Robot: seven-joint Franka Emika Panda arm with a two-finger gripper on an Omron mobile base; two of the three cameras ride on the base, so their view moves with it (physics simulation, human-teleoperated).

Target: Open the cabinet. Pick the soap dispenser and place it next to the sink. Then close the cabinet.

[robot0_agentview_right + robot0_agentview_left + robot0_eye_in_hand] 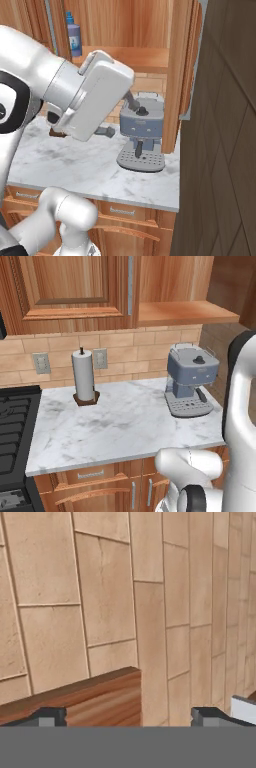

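At the far left of the left base view we see the black stove [15,431], with the marble worktop [125,431] beside it. On the worktop a white paper towel roll [83,376] stands upright on its brown base, close to the tiled backsplash [125,351] with its two outlets. Further right sits the grey-blue coffee machine [190,381], well apart from the roll. Above them hangs the cabinet [70,291]: its left door is shut, and to the right of that door's silver handle the compartment stands open, its wooden shelf floor bare where this view shows it.

In the right base view we find the soap dispenser [74,37] upright on the cabinet shelf at the upper left, near the left side of the open compartment, with the opened right door [182,70] swung out edge-on at the right. Our hand [127,716] is spread wide and holds nothing; through its camera the two finger tips [47,717] frame tiled wall and a wooden edge.
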